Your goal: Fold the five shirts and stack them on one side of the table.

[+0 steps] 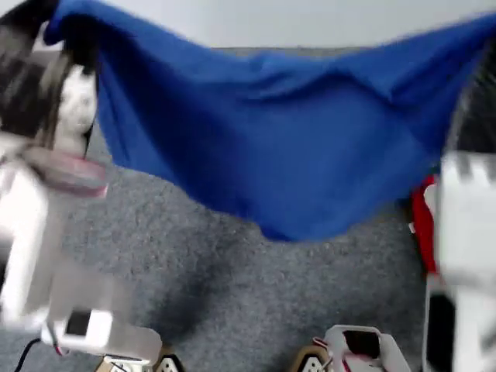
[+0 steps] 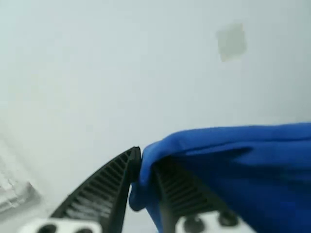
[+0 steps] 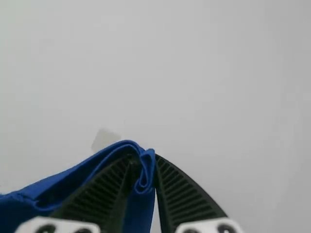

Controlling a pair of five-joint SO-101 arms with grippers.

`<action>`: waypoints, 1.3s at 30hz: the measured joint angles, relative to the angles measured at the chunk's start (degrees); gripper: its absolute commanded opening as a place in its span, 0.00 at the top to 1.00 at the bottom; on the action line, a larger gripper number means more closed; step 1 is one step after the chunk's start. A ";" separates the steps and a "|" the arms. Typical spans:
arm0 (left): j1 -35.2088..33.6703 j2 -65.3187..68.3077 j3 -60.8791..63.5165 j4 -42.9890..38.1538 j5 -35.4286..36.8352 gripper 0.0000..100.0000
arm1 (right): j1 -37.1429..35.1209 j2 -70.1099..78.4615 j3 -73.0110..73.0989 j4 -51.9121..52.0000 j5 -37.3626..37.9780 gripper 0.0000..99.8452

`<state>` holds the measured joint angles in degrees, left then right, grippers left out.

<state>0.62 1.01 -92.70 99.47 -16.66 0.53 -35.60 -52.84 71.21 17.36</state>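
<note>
We see the blue shirt [image 1: 294, 147] held up in the air, stretched wide between the two arms. Its middle sags into a low belly above the grey table [image 1: 232, 302] and appears clear of it. The left fingers [image 2: 121, 172] are clamped on a rolled bit of the shirt's edge, and the right fingers [image 3: 167, 182] are clamped on a folded bit of the edge at the opposite end.

Our main worry is the grip. Each pair of fingers holds only a small bunch of cloth close to the tips, so a pull that tightens the shirt between the arms could draw the hem out. If one corner slips free, the shirt would swing down and pile up on the table, and it would have to be spread again. The sag is a second risk, we think. If the arms come down unevenly, the belly would land first and crease under the rest. A red thing [image 1: 421, 221] lies just below the shirt's end on the right arm's side, and the cloth could drape over it or drag it.

The high view gives us the full span, the sag, the table and the red thing. The wrist views give us what it lacks: the cloth pinched between ridged fingers, against a pale wall [image 3: 204, 73].
</note>
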 measured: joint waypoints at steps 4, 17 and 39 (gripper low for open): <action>0.26 -7.12 2.55 0.00 0.00 0.98 | 1.14 -0.62 0.88 0.09 0.00 0.99; 0.09 -23.47 31.38 0.00 0.00 0.98 | 4.31 -2.81 5.89 5.71 0.00 0.99; -3.96 -29.19 102.42 -43.16 0.00 0.98 | 4.31 30.42 32.18 -25.85 0.00 0.99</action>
<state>-3.34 -28.18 9.71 56.31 -16.66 4.84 -5.19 -20.66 45.36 17.36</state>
